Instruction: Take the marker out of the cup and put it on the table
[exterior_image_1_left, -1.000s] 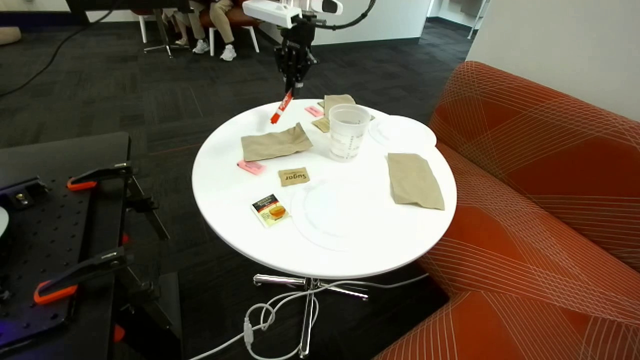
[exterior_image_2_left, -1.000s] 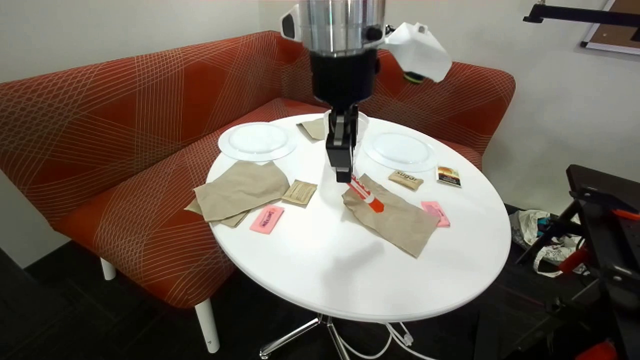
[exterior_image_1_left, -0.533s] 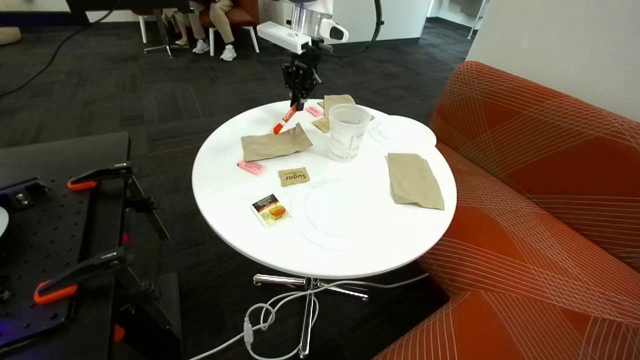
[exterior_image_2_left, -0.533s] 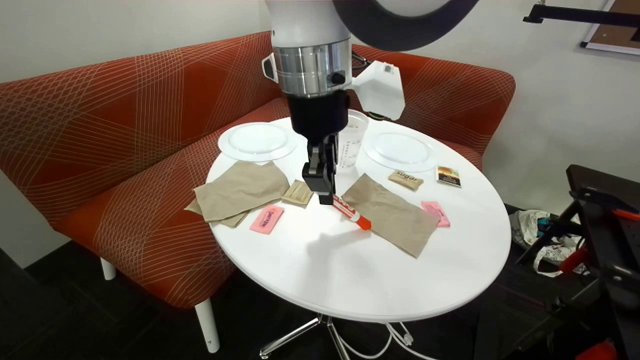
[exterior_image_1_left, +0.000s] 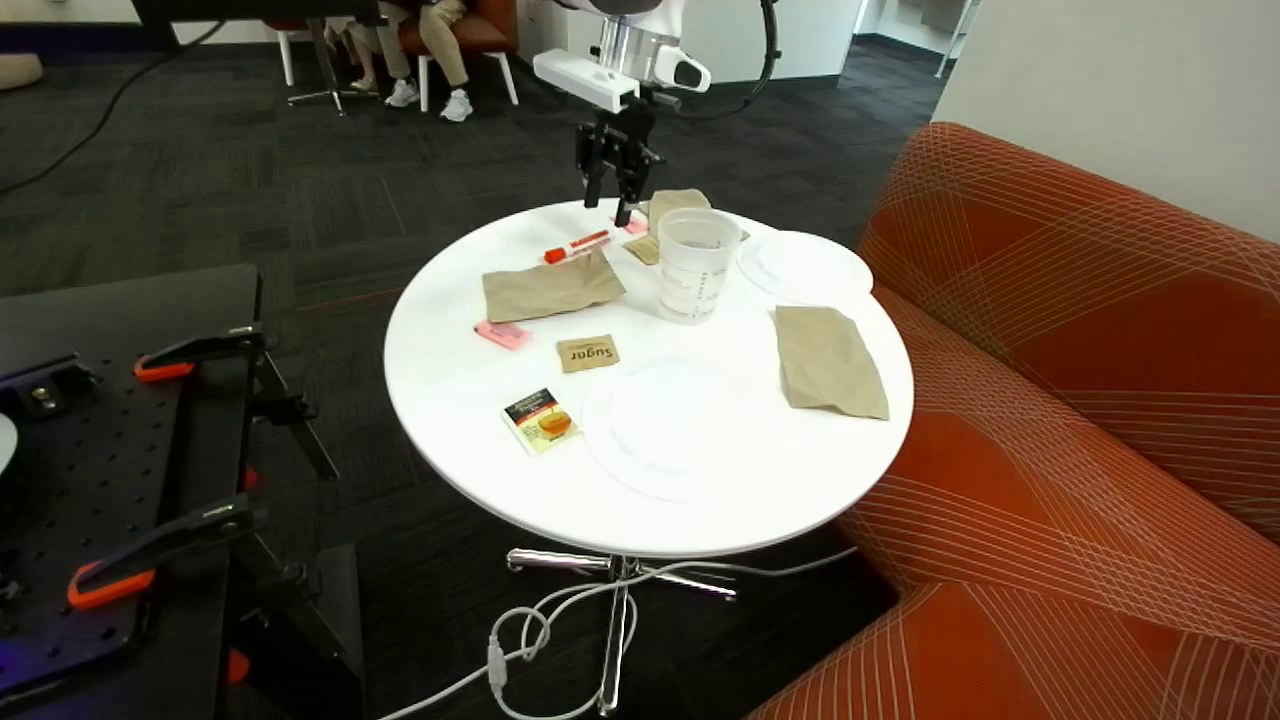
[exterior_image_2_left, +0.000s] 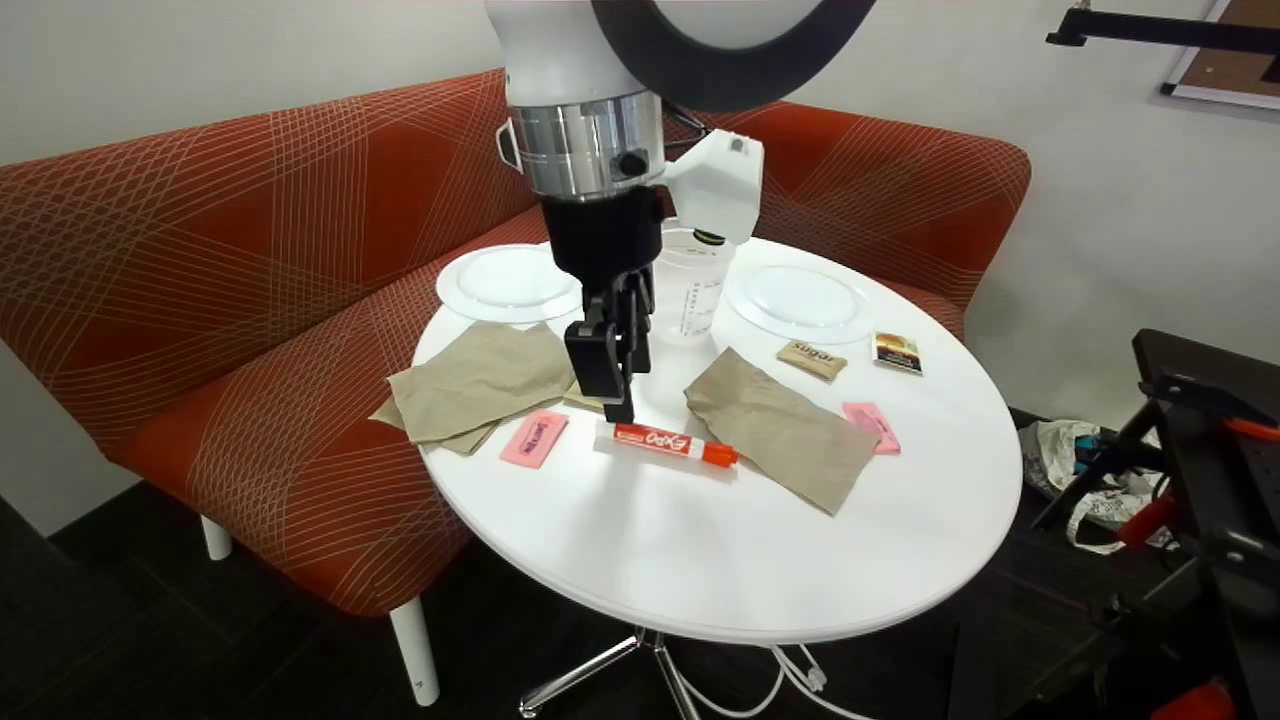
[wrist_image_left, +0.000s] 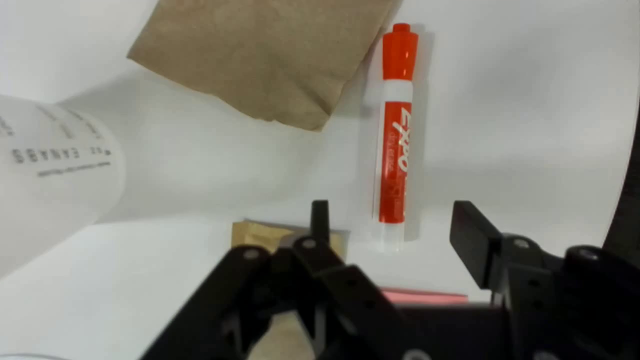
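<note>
The red marker (exterior_image_2_left: 660, 440) lies on the white round table (exterior_image_2_left: 800, 570), its orange-red cap beside a brown napkin's edge. In the wrist view the whole marker (wrist_image_left: 395, 150) shows, apart from both fingers. My gripper (wrist_image_left: 390, 207) is open above its clear tail end, nothing held between the spread fingertips. An exterior view also has the gripper (exterior_image_1_left: 607, 213) low over the table, near the marker (exterior_image_1_left: 578, 246). The clear cup (exterior_image_1_left: 695, 265) stands upright on the table with no marker in it. At the left of the wrist view, part of the cup (wrist_image_left: 55, 175) is cut off.
A brown napkin (exterior_image_1_left: 552, 287) adjoins the marker. Pink packets (exterior_image_2_left: 535, 438), a sugar packet (exterior_image_1_left: 588, 353) and a tea packet (exterior_image_1_left: 540, 421) lie around. Two clear plates (exterior_image_2_left: 800, 303) and more napkins (exterior_image_2_left: 485, 385) sit on the table. An orange sofa (exterior_image_1_left: 1050, 400) borders it.
The gripper has come down toward the table and opened. The marker, tilted in the jaws before, has been let go and now lies on the tabletop. The cup has not moved.
</note>
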